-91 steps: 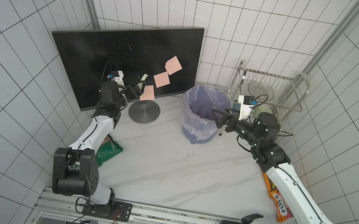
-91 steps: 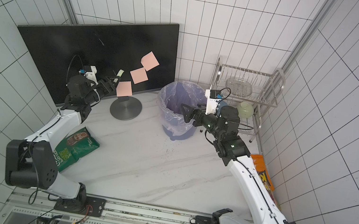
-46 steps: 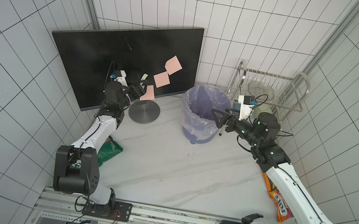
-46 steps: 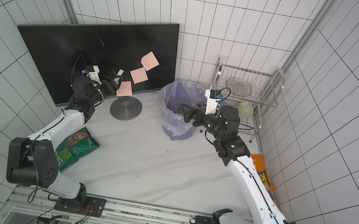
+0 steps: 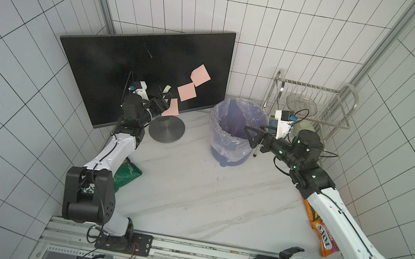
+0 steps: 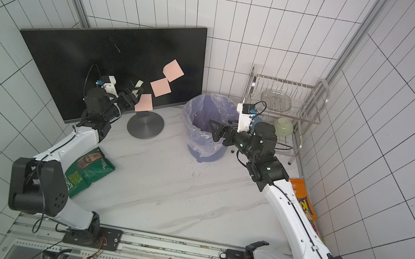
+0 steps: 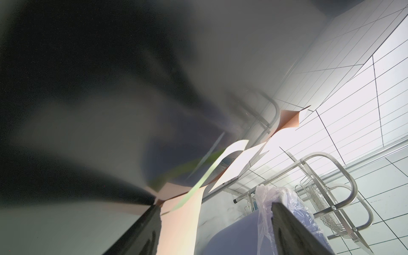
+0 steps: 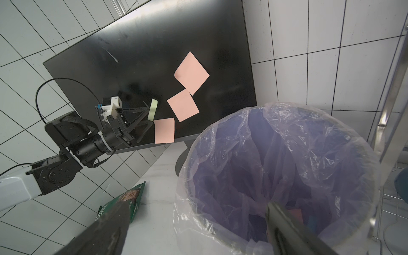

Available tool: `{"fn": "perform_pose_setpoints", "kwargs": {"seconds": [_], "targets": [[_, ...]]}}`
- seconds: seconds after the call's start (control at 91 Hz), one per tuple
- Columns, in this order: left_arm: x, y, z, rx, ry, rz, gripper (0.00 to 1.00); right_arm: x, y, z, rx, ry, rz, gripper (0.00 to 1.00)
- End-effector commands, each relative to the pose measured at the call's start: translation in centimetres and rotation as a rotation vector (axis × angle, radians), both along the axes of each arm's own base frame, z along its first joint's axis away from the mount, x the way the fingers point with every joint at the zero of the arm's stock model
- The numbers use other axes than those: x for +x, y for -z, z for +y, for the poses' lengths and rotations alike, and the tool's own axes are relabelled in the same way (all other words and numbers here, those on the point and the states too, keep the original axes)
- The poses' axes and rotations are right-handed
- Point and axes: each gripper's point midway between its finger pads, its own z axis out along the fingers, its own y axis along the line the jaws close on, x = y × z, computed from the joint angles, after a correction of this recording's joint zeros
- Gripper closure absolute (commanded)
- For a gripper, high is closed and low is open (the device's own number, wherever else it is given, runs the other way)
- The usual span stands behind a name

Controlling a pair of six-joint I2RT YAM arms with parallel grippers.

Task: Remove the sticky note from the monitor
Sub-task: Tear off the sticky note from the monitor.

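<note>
- Your left claw (image 5: pixel 164 102) has crept along the monitor (image 5: pixel 124 69) over the last second. Its tips now reach the lowest pink note (image 5: pixel 171 108), where a strip of dark screen lay between them before.
- That note is stuck low on the screen, with its bottom edge hanging past the bezel above the round base (image 5: pixel 166 129). It has not shifted.
- You have the left jaws apart. In the left wrist view the note lies inside them, close against one finger (image 7: pixel 141 231), so nothing is clamped yet. You look ready to pinch, which means closing on the paper and then peeling it away from the glass.
- A green note (image 5: pixel 167 89) sits just beside the upper finger, so take care to catch only the pink one.
- The middle pink note (image 5: pixel 187 92) and top pink note (image 5: pixel 201 75) sit higher on the screen, unchanged.
- Your right claw (image 5: pixel 253 139) has not moved. Its jaws are apart and empty, and it hangs over the lined bin (image 5: pixel 234 101) on the table (image 5: pixel 189 190).
</note>
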Motion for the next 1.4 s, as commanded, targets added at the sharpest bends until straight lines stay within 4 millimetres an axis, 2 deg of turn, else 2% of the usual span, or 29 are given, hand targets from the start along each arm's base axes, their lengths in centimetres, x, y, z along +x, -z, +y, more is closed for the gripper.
{"fn": "perform_pose_setpoints", "kwargs": {"seconds": [0.0,0.44,1.033,1.385], "targets": [[0.4,-1.2,0.9,0.019,-0.041,-0.031,0.2,-0.1,-2.1,0.2,0.024,-0.003,-0.056,0.01],[0.0,-2.8,0.4,0.033,-0.039,-0.056,0.21,-0.1,-2.0,0.1,0.025,0.0,-0.057,0.01],[-0.7,-3.1,-0.1,0.044,-0.04,-0.048,0.22,-0.3,-2.0,0.1,0.03,-0.003,-0.055,0.01],[0.1,-3.2,-0.7,0.03,-0.008,-0.046,0.22,-0.3,-2.1,0.0,0.029,0.004,-0.06,0.01]]}}
